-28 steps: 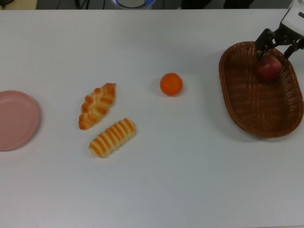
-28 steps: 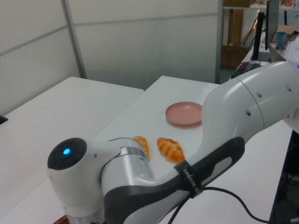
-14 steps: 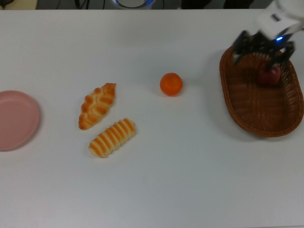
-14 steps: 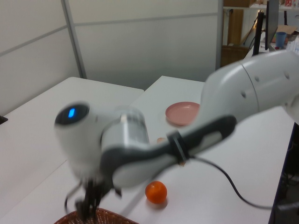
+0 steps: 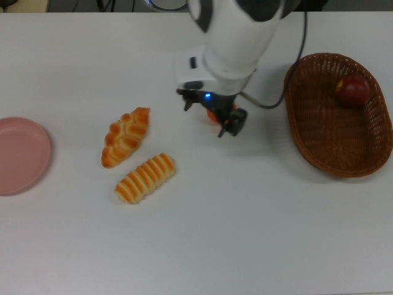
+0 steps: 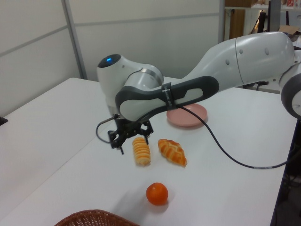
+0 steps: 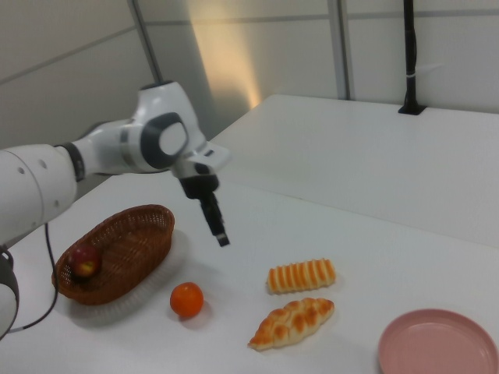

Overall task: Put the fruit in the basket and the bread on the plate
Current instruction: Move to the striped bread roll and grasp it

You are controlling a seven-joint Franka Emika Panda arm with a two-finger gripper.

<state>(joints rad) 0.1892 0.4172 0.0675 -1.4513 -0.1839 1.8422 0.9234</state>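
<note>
One fruit done — apple (image 5: 353, 90) in basket (image 5: 307, 132), far end near table corner. Tangerine (image 6: 157, 193) mid-table. Gripper (image 6: 130, 140) above it, spread wide, empty (still high). Centre over tangerine, descend straight, close gently — round, may roll.

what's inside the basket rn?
Only the dark red fruit, at the far end of the basket in the top view. Tangerine sits on the table, partly covered by the claw there.
</note>
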